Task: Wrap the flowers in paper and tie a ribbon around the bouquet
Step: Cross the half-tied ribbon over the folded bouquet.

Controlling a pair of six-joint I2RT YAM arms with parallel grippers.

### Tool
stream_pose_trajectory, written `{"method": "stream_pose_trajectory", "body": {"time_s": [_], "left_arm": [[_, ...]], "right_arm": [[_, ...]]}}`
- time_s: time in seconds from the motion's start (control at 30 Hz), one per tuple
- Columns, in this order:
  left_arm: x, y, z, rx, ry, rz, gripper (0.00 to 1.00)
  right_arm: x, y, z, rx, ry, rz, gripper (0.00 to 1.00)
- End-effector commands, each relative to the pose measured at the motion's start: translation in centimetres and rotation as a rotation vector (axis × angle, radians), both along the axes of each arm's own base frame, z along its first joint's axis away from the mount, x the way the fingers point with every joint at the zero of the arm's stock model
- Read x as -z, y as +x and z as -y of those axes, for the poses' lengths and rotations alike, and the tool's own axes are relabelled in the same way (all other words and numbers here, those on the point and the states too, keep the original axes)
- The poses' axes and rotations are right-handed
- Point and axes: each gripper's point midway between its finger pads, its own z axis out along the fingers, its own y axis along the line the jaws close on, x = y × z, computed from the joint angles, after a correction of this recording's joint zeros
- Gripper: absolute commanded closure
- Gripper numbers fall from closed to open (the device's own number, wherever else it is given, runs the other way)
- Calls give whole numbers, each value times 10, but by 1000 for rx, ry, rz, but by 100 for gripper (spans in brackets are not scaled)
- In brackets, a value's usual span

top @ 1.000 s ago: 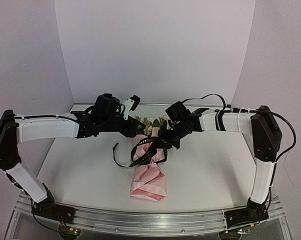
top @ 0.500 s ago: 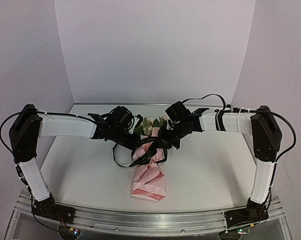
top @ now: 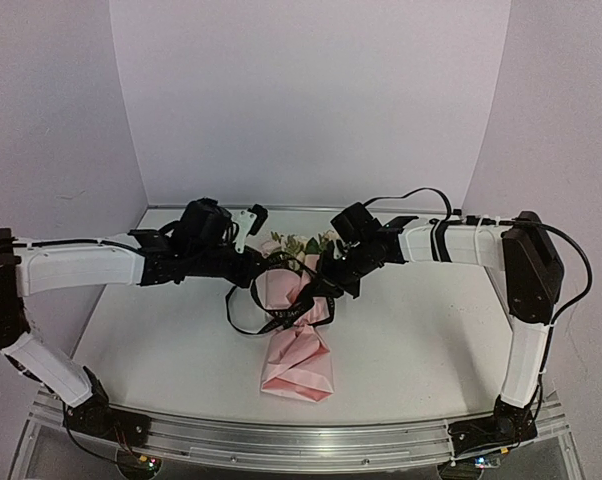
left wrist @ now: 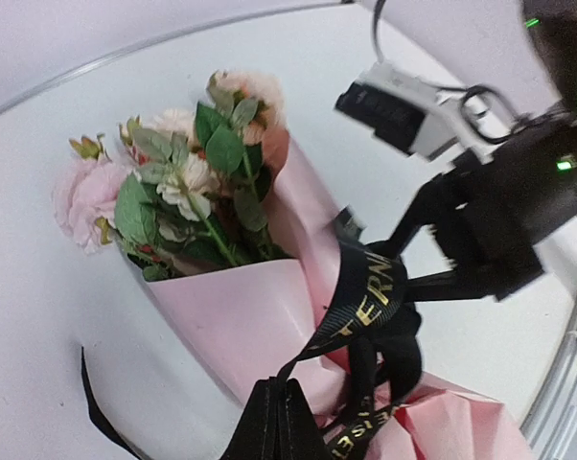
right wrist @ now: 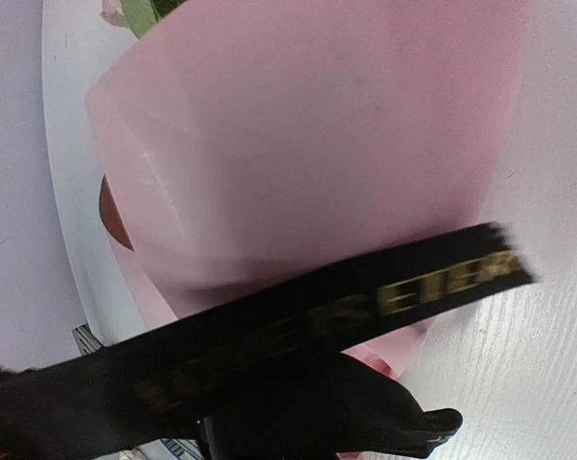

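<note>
The bouquet lies mid-table: pale flowers [top: 299, 244] [left wrist: 178, 177] in a cone of pink paper [top: 297, 362] [left wrist: 233, 321] [right wrist: 317, 134]. The black ribbon [top: 281, 318] [left wrist: 373, 287] [right wrist: 384, 302] with gold lettering loops around the cone's waist. My left gripper [top: 264, 268] [left wrist: 279, 393] is at the cone's left side, shut on a strand of the ribbon that runs taut up to the loop. My right gripper [top: 329, 285] [right wrist: 365, 407] presses against the cone's right side, shut on the ribbon, which crosses just over its fingers.
A loose ribbon tail [top: 231, 300] [left wrist: 95, 402] curls on the white table [top: 171, 330] left of the cone. Both forearms reach in from the sides. Purple walls close the back and sides; a metal rail [top: 301, 440] runs along the near edge.
My left arm swung down to the cone's left side and its jaws closed on a ribbon strand, then drew slightly left. The right arm has stayed still.
</note>
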Motion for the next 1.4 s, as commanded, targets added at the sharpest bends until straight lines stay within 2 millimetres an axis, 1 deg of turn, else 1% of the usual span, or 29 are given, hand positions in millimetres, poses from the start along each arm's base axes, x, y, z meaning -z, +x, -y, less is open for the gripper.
{"method": "stream_pose_trajectory", "body": {"time_s": [0.0, 0.07, 0.13, 0.2, 0.27, 0.3, 0.4, 0.43, 0.57, 0.67, 0.77, 0.83, 0.93, 1.03, 1.13, 1.17, 1.23, 1.3, 1.33, 1.37], "left_arm": [[-72, -26, 6, 161, -203, 200, 100], [-82, -48, 8, 273, -255, 248, 100], [-92, -77, 12, 423, -313, 315, 100], [-105, -105, 15, 559, -369, 418, 100], [-104, -125, 21, 651, -348, 500, 100], [-101, -136, 27, 700, -327, 504, 100], [-94, -156, 49, 815, -250, 543, 100], [-91, -166, 57, 850, -234, 556, 100], [-78, -189, 83, 947, -157, 602, 99], [-69, -191, 100, 985, -96, 638, 99], [-73, -192, 113, 1012, -86, 685, 99], [-72, -192, 122, 1039, -71, 705, 98], [-54, -193, 136, 1116, -18, 667, 98], [-31, -193, 147, 1169, 25, 577, 96], [-39, -173, 160, 1085, -35, 485, 86], [-43, -163, 164, 1021, -64, 449, 80], [-55, -147, 162, 940, -119, 418, 67], [-73, -131, 153, 844, -218, 384, 55], [-83, -125, 144, 797, -273, 367, 54], [-93, -110, 133, 721, -320, 355, 54]], "right_arm": [[-9, 13, -6, 14, 20, 42, 100], [-10, 13, -7, 13, 22, 41, 100], [-11, 14, -8, 10, 23, 41, 100], [-13, 14, -8, 8, 24, 43, 100], [-14, 14, -8, 5, 23, 45, 100], [-15, 14, -8, 5, 23, 46, 100], [-16, 14, -9, 2, 22, 45, 100], [-16, 14, -9, 2, 22, 45, 100], [-16, 14, -9, -3, 15, 42, 100], [-16, 15, -10, -3, 15, 42, 100], [-15, 15, -9, -5, 11, 40, 100], [-14, 15, -9, -5, 7, 39, 100], [-11, 15, -9, -6, 2, 33, 100], [-10, 16, -10, -5, 1, 33, 100], [-11, 16, -10, -6, 1, 32, 100], [-11, 16, -10, -6, 1, 33, 100], [-13, 15, -10, -8, 4, 34, 100], [-16, 15, -9, -11, 6, 40, 100], [-17, 14, -8, -13, 5, 42, 100], [-19, 12, -8, -15, 3, 44, 100]]}}
